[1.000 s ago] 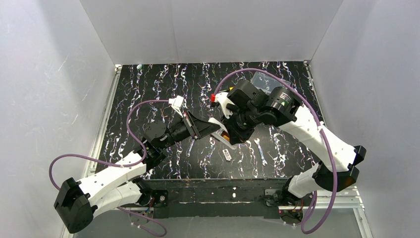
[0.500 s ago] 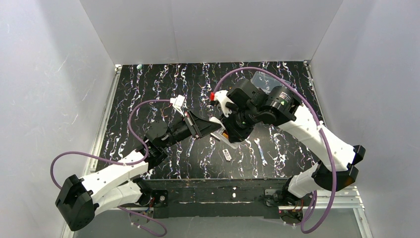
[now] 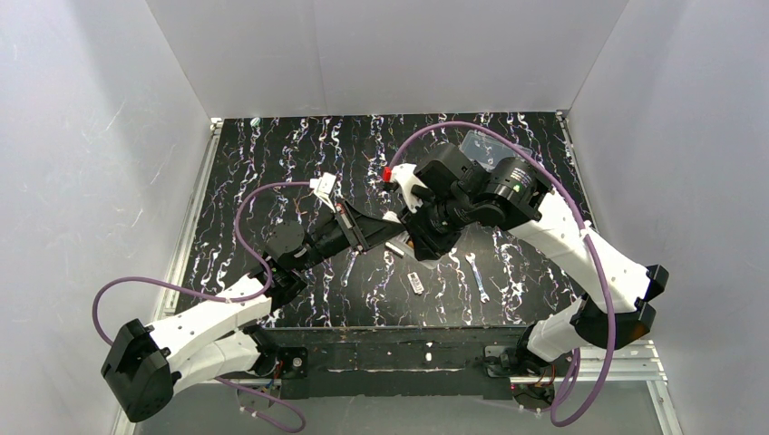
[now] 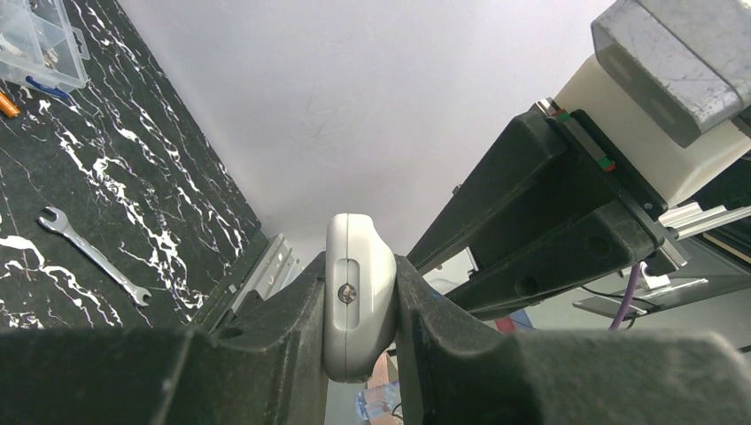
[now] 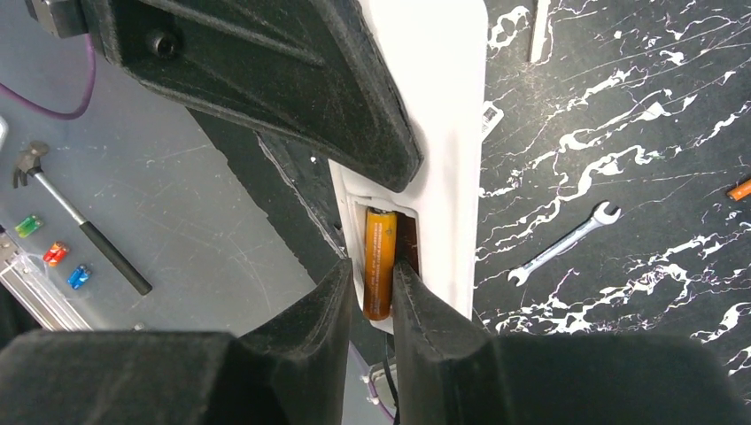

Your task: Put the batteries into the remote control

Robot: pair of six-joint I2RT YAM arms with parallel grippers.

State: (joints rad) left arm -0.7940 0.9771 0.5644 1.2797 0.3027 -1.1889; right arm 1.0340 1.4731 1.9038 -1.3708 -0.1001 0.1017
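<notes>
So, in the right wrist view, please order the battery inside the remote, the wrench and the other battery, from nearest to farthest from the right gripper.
From the right gripper:
1. Loaded battery: between its fingers, in the remote.
2. Wrench: on the table, to the right.
3. Other battery: only an orange end, at the right edge.

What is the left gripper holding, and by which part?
The slim white plastic remote control, pinched on two opposite sides by the left gripper.

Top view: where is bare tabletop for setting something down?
Bare: the far-left table, between the left rail and the white connector; also the far strip left of the clear box. Crowded: the centre, around the remote control and wrench.
</notes>
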